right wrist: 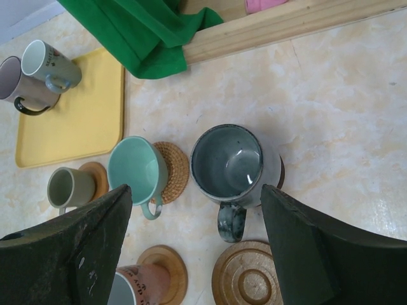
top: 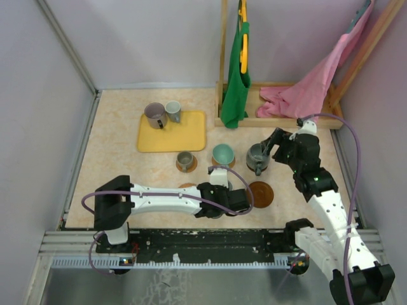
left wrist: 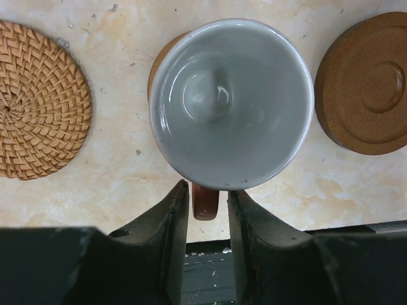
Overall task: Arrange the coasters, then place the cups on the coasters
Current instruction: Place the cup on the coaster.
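Left hand (left wrist: 206, 190) barely parted, straddling red-brown cup (left wrist: 232, 101) handle without grip; right hand (right wrist: 196, 190) spread wide, empty.

Two cups (top: 156, 115) are sitting on the tray (top: 191, 136) at back left; three more are standing on coasters (right wrist: 177, 171) before it, a bare coaster (top: 261, 194) lying nearer.

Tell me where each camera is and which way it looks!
Top external: above and behind the arms, looking down at the table; both arms show.
Left wrist: on the left arm, looking straight down into the reddish-brown cup; its fingers show.
Right wrist: on the right arm, looking down at the grey-blue cup; its fingers show.
Shared: all three see the dark brown coaster.
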{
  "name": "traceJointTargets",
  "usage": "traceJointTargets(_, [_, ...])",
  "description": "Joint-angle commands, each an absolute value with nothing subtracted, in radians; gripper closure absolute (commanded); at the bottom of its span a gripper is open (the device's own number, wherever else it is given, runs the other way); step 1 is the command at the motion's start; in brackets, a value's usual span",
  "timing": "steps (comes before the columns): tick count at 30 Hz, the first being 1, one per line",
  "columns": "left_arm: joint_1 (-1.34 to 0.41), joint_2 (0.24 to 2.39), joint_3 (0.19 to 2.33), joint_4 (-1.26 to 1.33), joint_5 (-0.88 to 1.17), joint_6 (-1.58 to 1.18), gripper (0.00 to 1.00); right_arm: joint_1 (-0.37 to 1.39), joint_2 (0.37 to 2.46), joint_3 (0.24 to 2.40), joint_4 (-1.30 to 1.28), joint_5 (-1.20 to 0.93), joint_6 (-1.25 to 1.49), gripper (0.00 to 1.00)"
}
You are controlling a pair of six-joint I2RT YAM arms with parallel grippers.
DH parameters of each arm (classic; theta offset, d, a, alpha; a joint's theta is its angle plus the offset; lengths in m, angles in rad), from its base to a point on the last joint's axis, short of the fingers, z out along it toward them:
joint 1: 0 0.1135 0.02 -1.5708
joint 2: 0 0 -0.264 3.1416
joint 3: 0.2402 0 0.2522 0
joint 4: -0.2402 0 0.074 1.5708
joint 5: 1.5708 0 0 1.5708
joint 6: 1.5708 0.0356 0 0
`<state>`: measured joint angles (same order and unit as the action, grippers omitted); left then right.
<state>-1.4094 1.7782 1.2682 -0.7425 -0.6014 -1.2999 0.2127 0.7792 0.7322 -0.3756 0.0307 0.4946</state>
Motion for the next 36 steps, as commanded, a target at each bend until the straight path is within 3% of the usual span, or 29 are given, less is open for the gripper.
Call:
traceJointTargets(1, [-1.415,1.761,1.293,-0.770,-0.609,-1.319,0.60,0.200,0.767,0.732,-0.325,0.027,0.498,0.18])
traceJointTargets(16, [-1.429,1.608,1.304,-0.950,-0.674,-1.323,0.58,0.200,0.762,0.748,-0.341,0.027,0.501,0.18])
traceJointTargets(23, [-1.419,1.487,1.270,-0.991,-0.774,-1.308,0.48,0.201,0.774,0.769,-0.348,0.019,0.517,0.18])
traceJointTargets(36, [-1.098,1.256,1.095,-0.788,-0.719,-0.975,0.36,0.200,0.805,0.820,-0.377,0.032,0.522,0.13])
